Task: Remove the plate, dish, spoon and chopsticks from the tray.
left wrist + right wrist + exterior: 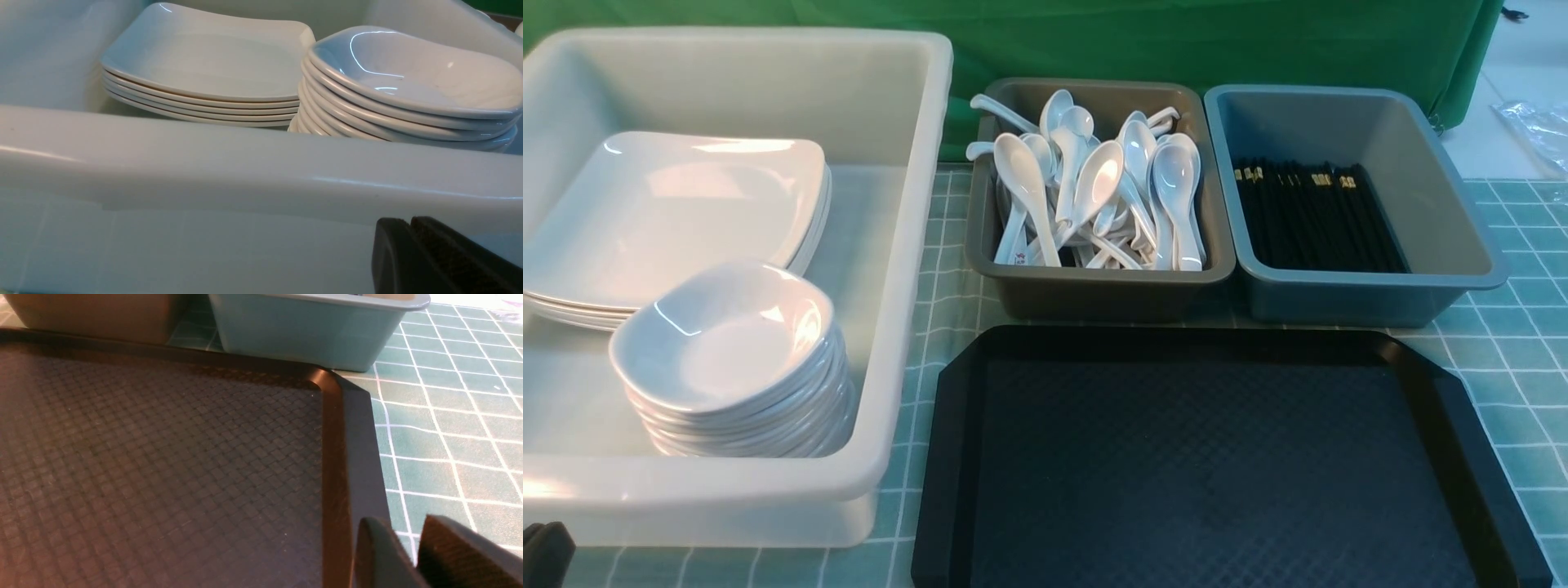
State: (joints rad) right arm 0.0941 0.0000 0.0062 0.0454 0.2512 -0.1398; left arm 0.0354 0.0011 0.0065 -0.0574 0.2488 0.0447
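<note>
Tray: one black rectangular plastic tray [1225, 457] with cut-off corners and a textured floor, my landmark; its visible floor bears no tableware.
Tub: one large white plastic tub [890, 327], left of the tray.
Plates: one stack of glossy white square plates [678, 212], at least four by their rims, inside the tub, left of the tray.
Dishes: one stack of small glossy white rounded-square dishes [727, 343], at least five, in the tub on the side nearer the tray; lower ones are partly hidden.
Bins: two, side by side beyond the tray's far edge; one brown-grey plastic bin [1103, 290] towards its left, one blue-grey plastic bin [1356, 298] towards its right.
Spoons: more than ten glossy white soup spoons [1176, 184], heaped in the brown-grey bin; overlap prevents an exact count.
Chopsticks: many thin black sticks with gold-coloured bands [1307, 220], lying in the blue-grey bin, too closely packed to count.
Left hand: my dark left gripper [410, 222], clenched with its tips together, grasping nothing, well left of the tray, near the tub's near wall.
Right hand: my dark right gripper [400, 520], released, its tips parted and empty, near the tray's right rim.
Cloth: one green cloth with white grid lines [1519, 327], under the tray.
</note>
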